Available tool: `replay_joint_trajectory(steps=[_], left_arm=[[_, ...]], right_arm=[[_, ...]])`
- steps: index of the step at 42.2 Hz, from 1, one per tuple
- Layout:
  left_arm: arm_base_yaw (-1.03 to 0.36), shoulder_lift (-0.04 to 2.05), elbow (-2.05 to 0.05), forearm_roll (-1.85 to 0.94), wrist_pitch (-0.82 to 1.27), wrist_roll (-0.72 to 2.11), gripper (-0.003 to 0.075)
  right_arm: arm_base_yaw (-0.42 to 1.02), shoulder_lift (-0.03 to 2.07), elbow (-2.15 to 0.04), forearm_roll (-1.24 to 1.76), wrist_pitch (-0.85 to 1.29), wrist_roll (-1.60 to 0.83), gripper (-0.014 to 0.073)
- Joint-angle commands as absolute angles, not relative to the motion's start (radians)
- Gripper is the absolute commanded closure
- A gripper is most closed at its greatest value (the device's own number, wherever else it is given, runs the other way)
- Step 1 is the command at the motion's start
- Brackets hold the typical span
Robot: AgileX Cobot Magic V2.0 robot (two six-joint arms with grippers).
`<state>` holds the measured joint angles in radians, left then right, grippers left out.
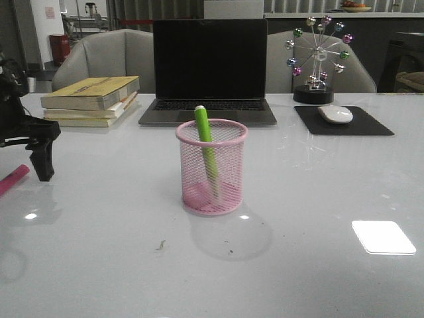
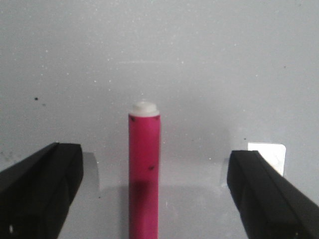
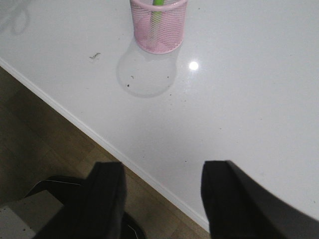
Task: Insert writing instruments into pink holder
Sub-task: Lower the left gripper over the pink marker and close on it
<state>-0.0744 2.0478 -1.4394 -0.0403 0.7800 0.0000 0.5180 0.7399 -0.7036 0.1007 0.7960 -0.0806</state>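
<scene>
My left claw (image 2: pixel 149 199) is spread wide astride the pink marker (image 2: pixel 144 174) at the front view's left edge, its long axis running between my fingers. Mid-frame, the pink holder (image 1: pixel 211 165) holds the green marker (image 1: pixel 205 142). My right claw (image 3: pixel 162 204) gapes, idle.

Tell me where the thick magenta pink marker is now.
The thick magenta pink marker lies flat on the white table at the front view's far left, between the open fingers of the left gripper.
</scene>
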Motion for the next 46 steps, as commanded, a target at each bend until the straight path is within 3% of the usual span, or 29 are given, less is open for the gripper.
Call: replay_joint_trajectory(steps=[1, 14, 33, 46], left_arm=[[-0.07, 1.995, -1.468, -0.057, 0.768, 0.0, 0.0087], [-0.067, 2.002, -1.468, -0.061, 0.785, 0.021, 0.0113], [-0.067, 2.011, -1.468, -0.052, 0.792, 0.021, 0.0408], [-0.067, 2.011, -1.468, -0.043, 0.795, 0.021, 0.056]], right_arm=[[0.513, 0.735, -0.73, 0.096, 0.74, -0.086, 0.014], [0.513, 0.735, -0.73, 0.096, 0.743, -0.086, 0.014], [0.513, 0.735, -0.73, 0.096, 0.747, -0.086, 0.014], [0.513, 0.735, -0.73, 0.096, 0.747, -0.086, 0.014]])
